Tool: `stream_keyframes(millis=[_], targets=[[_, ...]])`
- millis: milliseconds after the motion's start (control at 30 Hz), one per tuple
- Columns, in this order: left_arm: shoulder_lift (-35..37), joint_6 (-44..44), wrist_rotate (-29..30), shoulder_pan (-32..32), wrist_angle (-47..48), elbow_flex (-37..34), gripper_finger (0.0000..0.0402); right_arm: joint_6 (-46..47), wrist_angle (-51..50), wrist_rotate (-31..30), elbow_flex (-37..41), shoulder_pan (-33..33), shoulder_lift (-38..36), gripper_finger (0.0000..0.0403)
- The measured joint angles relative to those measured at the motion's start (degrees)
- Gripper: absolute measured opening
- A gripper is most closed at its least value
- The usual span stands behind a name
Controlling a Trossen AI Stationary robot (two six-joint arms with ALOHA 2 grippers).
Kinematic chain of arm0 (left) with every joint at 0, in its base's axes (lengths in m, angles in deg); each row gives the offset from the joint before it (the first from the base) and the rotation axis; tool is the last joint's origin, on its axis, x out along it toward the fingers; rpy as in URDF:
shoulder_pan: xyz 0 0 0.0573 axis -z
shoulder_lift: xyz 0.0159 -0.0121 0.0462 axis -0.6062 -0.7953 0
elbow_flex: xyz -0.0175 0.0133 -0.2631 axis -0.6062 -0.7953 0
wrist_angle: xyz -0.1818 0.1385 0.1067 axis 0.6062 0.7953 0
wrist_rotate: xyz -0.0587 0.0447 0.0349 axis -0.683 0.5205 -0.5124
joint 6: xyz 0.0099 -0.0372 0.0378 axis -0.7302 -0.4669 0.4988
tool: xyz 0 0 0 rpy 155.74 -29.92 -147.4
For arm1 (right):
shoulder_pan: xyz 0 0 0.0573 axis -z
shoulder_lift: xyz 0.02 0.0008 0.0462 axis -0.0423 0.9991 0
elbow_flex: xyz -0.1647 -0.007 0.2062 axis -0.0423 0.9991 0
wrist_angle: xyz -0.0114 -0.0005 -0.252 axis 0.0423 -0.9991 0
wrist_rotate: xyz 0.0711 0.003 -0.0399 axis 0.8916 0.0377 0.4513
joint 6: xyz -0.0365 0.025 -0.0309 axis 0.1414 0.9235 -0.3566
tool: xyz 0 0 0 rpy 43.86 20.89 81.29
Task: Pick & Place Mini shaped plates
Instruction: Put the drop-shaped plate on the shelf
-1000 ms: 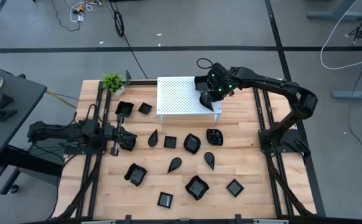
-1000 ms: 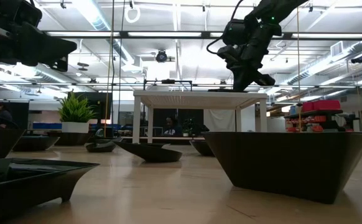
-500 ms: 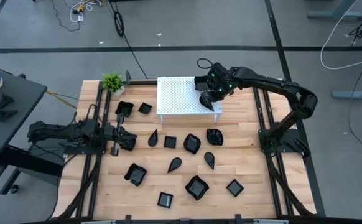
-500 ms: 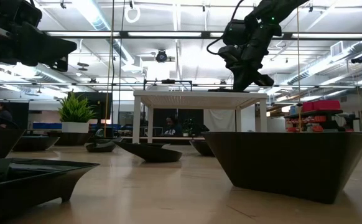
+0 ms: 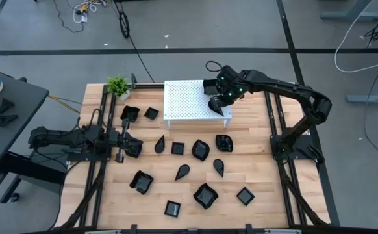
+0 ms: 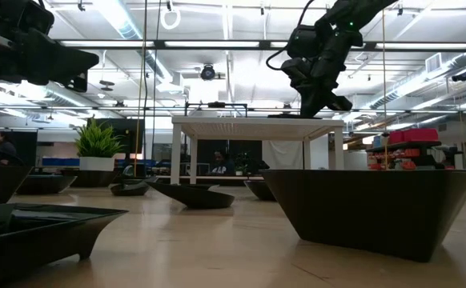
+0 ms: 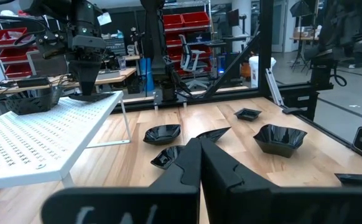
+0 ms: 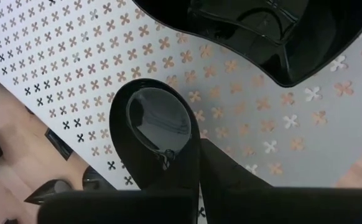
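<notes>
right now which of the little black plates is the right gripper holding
The teardrop plate over the white perforated stand, near its right front corner: the right gripper is shut on its rim. Another plate sits on the stand; the rest lie on the wooden table.

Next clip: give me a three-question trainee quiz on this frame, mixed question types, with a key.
1. True or false: the right gripper is over the white perforated stand.
2. The teardrop plate pinched by the right gripper is: A) flat on the table B) at the stand's top C) beside the potted plant.
3. Where is the left gripper?

Key: 1 true. 2 B. 3 Shut and empty, raised at the table's left side, facing the plates on the wood.
</notes>
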Motion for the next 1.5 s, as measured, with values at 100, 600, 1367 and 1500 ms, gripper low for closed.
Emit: stream_keyframes(millis=[100, 600, 1367, 1500], targets=[[0.00, 0.00, 0.00, 0.01, 0.00, 0.00, 0.0003, -0.05, -0.52, -0.32, -0.52, 0.19, -0.30, 0.0003], [0.00, 0.00, -0.01, 0.00, 0.00, 0.00, 0.0003, -0.42, -1.01, -0.26, -1.49, 0.68, -0.37, 0.0006], [-0.01, 0.00, -0.02, 0.00, 0.00, 0.02, 0.0003, -0.42, -0.50, -0.26, -1.16, 0.68, -0.23, 0.0013], [0.00, 0.00, -0.02, 0.00, 0.00, 0.02, 0.0003, -0.42, -0.09, -0.26, -1.16, 0.68, -0.23, 0.0028]])
